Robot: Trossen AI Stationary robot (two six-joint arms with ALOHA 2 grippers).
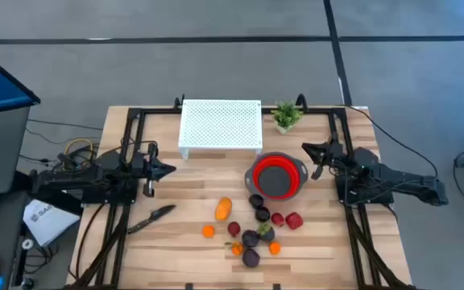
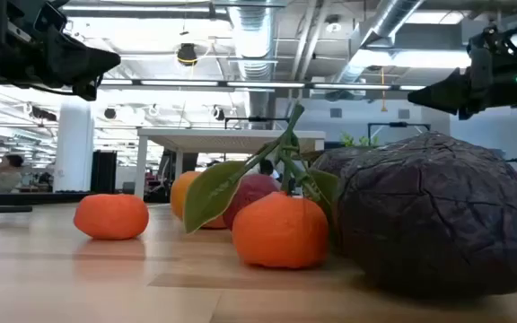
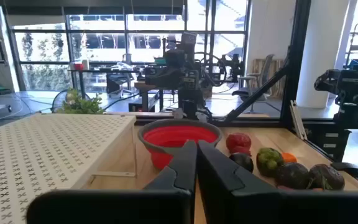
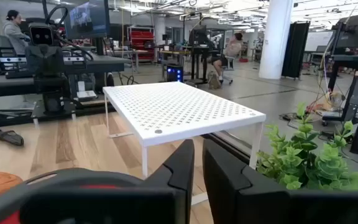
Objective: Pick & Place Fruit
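Note:
The fruit lies in a loose cluster on the wooden table near its front edge: an orange oval piece [image 1: 224,209], a small orange one [image 1: 208,231], red ones [image 1: 294,220] and dark purple ones [image 1: 250,258]. The low view shows an orange piece with a leaf [image 2: 282,231] and a purple piece [image 2: 429,215] close up. The red bowl [image 1: 279,177] stands just behind the cluster. My left gripper [image 1: 167,169] hovers left of the bowl, shut and empty. My right gripper [image 1: 306,147] hovers at the bowl's far right, also shut and empty. Both hang above the tabletop.
A white perforated shelf [image 1: 220,125] stands on legs at the table's far side, with a small green potted plant [image 1: 287,115] to its right. A black knife [image 1: 151,219] lies left of the fruit. A black frame runs along the table's left, right and far sides.

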